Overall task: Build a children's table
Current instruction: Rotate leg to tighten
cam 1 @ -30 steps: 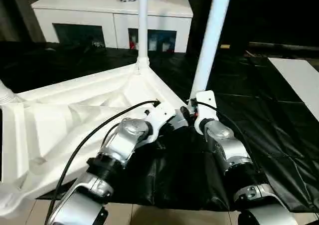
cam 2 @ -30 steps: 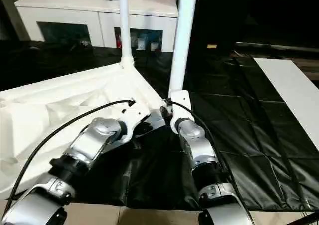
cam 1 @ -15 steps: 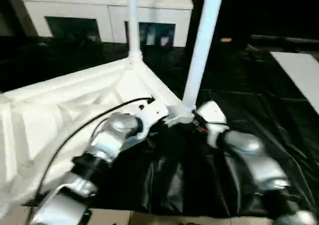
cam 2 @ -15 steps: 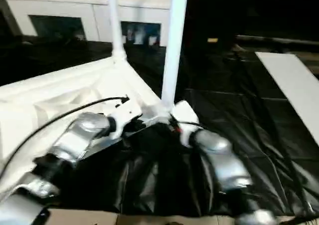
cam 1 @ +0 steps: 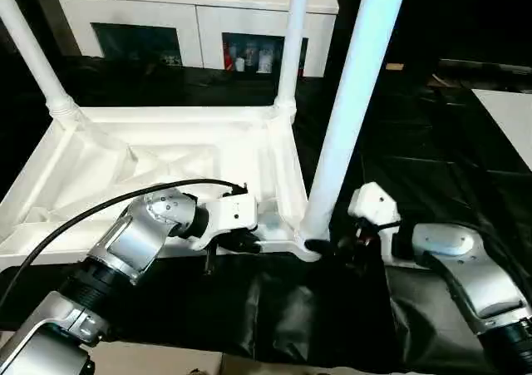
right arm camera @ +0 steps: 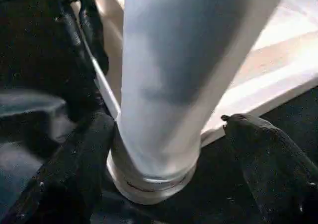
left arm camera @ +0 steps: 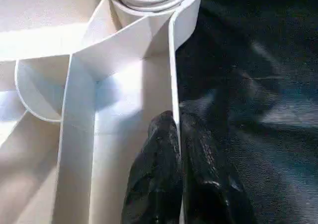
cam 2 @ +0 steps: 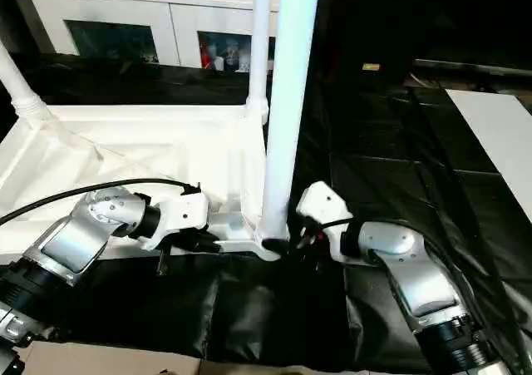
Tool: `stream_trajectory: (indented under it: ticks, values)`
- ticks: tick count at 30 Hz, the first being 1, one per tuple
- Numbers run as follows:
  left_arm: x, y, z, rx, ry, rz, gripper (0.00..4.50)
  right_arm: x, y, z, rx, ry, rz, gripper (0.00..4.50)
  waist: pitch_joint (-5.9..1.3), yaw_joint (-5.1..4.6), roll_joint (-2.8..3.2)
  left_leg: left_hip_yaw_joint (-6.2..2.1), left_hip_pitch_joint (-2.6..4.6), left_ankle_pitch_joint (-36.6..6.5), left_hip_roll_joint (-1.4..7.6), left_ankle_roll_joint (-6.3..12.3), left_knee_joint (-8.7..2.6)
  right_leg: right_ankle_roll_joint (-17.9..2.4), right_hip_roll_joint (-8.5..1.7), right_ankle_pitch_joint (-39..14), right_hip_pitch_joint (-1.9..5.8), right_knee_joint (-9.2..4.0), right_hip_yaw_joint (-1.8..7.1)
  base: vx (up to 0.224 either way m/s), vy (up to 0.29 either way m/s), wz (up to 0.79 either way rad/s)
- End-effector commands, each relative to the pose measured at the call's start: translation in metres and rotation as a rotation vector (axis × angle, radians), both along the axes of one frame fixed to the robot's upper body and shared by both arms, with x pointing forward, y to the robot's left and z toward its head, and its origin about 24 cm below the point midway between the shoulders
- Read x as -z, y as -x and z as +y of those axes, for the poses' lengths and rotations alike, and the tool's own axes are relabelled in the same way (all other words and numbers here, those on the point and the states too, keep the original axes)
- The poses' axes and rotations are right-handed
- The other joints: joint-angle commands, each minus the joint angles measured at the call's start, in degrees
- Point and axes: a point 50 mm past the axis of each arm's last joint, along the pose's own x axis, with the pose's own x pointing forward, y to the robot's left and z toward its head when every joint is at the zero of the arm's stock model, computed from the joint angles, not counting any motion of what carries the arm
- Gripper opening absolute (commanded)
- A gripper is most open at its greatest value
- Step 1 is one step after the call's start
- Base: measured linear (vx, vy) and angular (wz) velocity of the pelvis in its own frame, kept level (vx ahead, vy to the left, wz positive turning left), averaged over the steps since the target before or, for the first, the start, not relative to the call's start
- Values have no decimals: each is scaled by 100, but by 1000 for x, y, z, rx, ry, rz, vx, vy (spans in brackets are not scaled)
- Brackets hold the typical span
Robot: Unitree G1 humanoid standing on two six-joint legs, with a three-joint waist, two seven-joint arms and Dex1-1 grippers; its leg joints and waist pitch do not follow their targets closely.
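The white plastic children's table [cam 1: 166,163] lies upside down on a black crinkled sheet [cam 1: 432,150] spread over the floor, its ribbed underside facing up. Three long white tapered tube legs stand in its round corner sockets; the landmark here is the nearest leg [cam 1: 349,109], which rises from the corner socket closest to the robot.

The left hand [left arm camera: 175,149] sits at the table's edge just beside that nearest leg, its two black fingers pressed together on the thin white rim wall, one finger inside the rim and one outside over the black sheet. The right hand [right arm camera: 166,149] is at the foot of the nearest leg, on the side away from the table's ribbed panel; its black fingers [right arm camera: 84,159] stand apart, one on each side of the leg's base, the one finger touching it, the other a little off it.

Beyond the nearest leg, past the far edge of the table, stands a white cabinet with glass doors [cam 1: 199,17].
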Motion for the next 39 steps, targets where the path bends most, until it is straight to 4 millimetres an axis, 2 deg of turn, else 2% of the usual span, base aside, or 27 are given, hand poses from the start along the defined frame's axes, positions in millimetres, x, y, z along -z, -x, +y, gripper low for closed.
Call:
stream_trajectory:
  ticks: [1, 3, 5, 6, 12, 20, 22, 24, 25, 26, 27, 28, 30, 31, 32, 33, 35, 36, 38, 39]
  values:
    - [8, 9, -6, 61, -25, 50, 0, 3, 1, 0, -16, 16, 13, 393, -285, -6, -4, -34, 26, -1232, 240, 224, -398, -1250, -374, -1191, 285, -310, 188, 0, 0, 0]
    - [8, 9, -7, 63, -23, 49, 0, 5, 1, 2, -23, 9, 27, 357, -293, 4, -18, -33, 17, -1103, 238, 244, -388, -1259, -369, -1048, 287, -291, 189, 0, 0, 0]
    - [9, 9, -7, 63, -24, 48, 0, 5, 1, 2, -22, 6, 31, 357, -308, 9, -17, -32, 12, -969, 230, 281, -375, -1290, -361, -836, 299, -263, 184, 0, 0, 0]
    - [8, 10, -7, 63, -24, 50, 0, 5, -1, 2, -14, -1, 28, 342, -312, 9, -10, -32, 7, -881, 229, 321, -368, -1327, -361, -687, 302, -249, 181, 0, 0, 0]
    - [9, 10, -5, 57, -27, 53, 0, 5, -3, 5, -20, -25, 39, 282, -309, 10, -30, -32, 3, -908, 227, 334, -363, -1339, -363, -793, 308, -251, 178, 0, 0, 0]
    - [11, 10, -3, 45, -34, 61, 0, 9, -3, 6, -10, -43, 60, 267, -320, 12, -31, -29, 6, -869, 222, 343, -349, -1346, -359, -755, 309, -241, 176, 0, 0, 0]
    - [13, 8, -5, 10, -22, 60, 0, 14, -6, 5, 56, -50, 76, 266, -316, 4, -28, -30, 1, -900, 218, 332, -351, -1351, -358, -785, 308, -245, 174, 0, 0, 0]
    - [16, 2, -11, -76, 10, 40, 0, 24, -17, 4, 222, -53, 71, 266, -295, -10, -30, -27, 0, -1013, 212, 260, -357, -1337, -356, -1026, 282, -271, 169, 0, 0, 0]
    - [17, -1, -14, -110, 24, 37, 0, 27, -20, 6, 279, -61, 73, 266, -256, -41, -24, -32, -5, -1293, 189, 152, -372, -1219, -349, -1612, 256, -327, 165, -53, -4, -2]
    - [18, -2, -15, -122, 29, 36, 0, 28, -21, 6, 299, -63, 75, 266, -248, -60, -31, -39, 7, -1436, 189, 74, -375, -1133, -353, -1937, 245, -346, 167, -62, -2, -3]
    - [20, -6, -21, -180, 54, 30, 0, 34, -26, 9, 403, -73, 78, 266, -245, -102, -35, -77, 23, -1744, 184, -54, -390, -912, -363, -2581, 213, -394, 161, -62, -2, -3]
    - [21, -9, -30, -242, 80, 26, 0, 42, -31, 14, 510, -84, 101, 266, -245, -125, -18, -84, 20, -1806, 175, -83, -390, -872, -368, -2671, 197, -399, 164, -52, 4, -3]
    - [24, -16, -44, -346, 114, 14, 0, 52, -36, 26, 643, -71, 123, 266, -242, -174, -30, -123, 22, -1939, 166, -160, -403, -753, -362, -2905, 193, -428, 140, -51, 11, -5]
    - [25, -17, -49, -376, 121, 15, 0, 55, -37, 31, 672, -65, 130, 266, -257, -196, -35, -134, 2, -1946, 165, -155, -411, -696, -363, -2896, 214, -431, 134, 0, 0, 0]
    - [25, -18, -51, -387, 123, 16, 0, 56, -37, 32, 681, -63, 133, 266, -254, -203, -30, -123, 9, -1966, 164, -147, -407, -694, -358, -2865, 187, -442, 144, 0, 0, 0]
    - [27, -24, -64, -483, 142, -4, 0, 62, -41, 50, 773, -64, 149, 266, -256, -225, -21, -122, 24, -2083, 162, -111, -400, -696, -352, -2817, 160, -458, 150, 0, 0, 0]
    - [27, -27, -72, -530, 149, -32, 0, 63, -44, 62, 815, -72, 159, 266, -253, -247, -25, -114, 63, -2220, 148, -132, -381, -706, -343, -2908, 108, -484, 144, 0, 0, 0]
    - [27, -32, -83, -594, 166, -69, 0, 63, -46, 85, 809, -93, 181, 265, -262, -265, -22, -128, 71, -2291, 128, -142, -372, -659, -344, -3021, 111, -493, 131, 0, 0, 0]
    - [27, -33, -86, -605, 167, -75, 0, 62, -47, 92, 794, -100, 186, 265, -276, -264, -36, -125, 91, -2311, 126, -91, -365, -642, -326, -2860, 94, -514, 134, 0, 0, 0]
    - [26, -35, -88, -607, 165, -101, 0, 57, -48, 100, 754, -123, 167, 300, -264, -248, -46, -123, 66, -2371, 131, -13, -379, -623, -329, -2790, 104, -514, 133, 0, 0, 0]
